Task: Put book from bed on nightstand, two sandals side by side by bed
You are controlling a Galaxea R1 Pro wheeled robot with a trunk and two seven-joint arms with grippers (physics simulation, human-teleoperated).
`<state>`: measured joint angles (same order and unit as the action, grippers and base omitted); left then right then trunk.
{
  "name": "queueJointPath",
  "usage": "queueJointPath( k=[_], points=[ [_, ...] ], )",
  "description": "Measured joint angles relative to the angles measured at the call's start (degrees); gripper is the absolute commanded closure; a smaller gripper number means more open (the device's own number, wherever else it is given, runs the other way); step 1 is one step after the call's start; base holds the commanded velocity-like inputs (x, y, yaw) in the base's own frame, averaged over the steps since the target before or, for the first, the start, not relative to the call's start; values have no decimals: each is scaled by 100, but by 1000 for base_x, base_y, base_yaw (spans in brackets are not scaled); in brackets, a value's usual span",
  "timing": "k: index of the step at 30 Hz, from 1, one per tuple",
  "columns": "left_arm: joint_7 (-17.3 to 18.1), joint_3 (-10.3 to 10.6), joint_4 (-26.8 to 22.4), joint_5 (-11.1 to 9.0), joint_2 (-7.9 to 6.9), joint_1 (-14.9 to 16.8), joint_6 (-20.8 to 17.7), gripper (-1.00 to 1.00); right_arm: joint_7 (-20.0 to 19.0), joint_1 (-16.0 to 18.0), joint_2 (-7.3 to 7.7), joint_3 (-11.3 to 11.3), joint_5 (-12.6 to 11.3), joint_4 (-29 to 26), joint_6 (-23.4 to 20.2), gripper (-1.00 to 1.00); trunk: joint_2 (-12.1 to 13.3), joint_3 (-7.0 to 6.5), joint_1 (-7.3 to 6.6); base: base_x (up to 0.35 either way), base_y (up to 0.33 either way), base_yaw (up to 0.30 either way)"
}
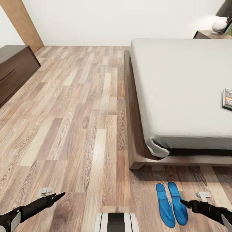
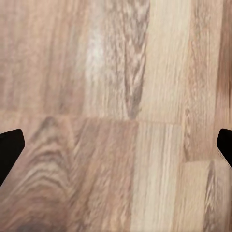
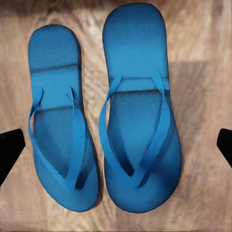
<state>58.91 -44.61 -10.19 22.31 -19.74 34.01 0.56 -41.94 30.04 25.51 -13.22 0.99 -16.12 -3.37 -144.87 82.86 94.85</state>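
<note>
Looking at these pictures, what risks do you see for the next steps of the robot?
1. The right gripper hangs open just over the two sandals, which lie side by side; a careless move may push them apart.
2. The book lies far across the bed, so reaching may need repositioning.
3. The nightstand carries a lamp that could get knocked.

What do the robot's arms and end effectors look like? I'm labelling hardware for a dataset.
Both arms are glossy black and taper toward slim, pointed black tips. The left end effector and the right end effector match. Near the lower corners of the head view, each arm has a pale grey-white section. In the wrist views the fingers show as plain black wedges. No cables or markings show.
</note>
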Motion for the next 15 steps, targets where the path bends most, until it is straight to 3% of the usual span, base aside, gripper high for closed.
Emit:
queueJointPath(
  k=[2, 5, 8, 15],
  points=[
    [-4, 0, 0, 5, 39, 1, 0, -100, -1302, -1, 165, -14, -4, 289, -141, -100, 3, -44, -5, 0, 0, 0],
    [-15, -6, 0, 7, 77, -1, 0, -100, -2008, -1, 210, -37, -48, 693, -209, -100, 7, -111, -13, 0, 0, 0],
    [-26, -5, 3, 7, 89, -1, 0, -100, -2159, 0, 221, -53, -126, 902, -206, -100, 11, -177, -20, 0, 0, 0],
    [-48, -6, 9, 8, 189, -5, 4, -100, -2213, 0, 226, -48, -168, 1007, -167, -100, 11, -178, -20, 0, 0, 0]
  ],
)
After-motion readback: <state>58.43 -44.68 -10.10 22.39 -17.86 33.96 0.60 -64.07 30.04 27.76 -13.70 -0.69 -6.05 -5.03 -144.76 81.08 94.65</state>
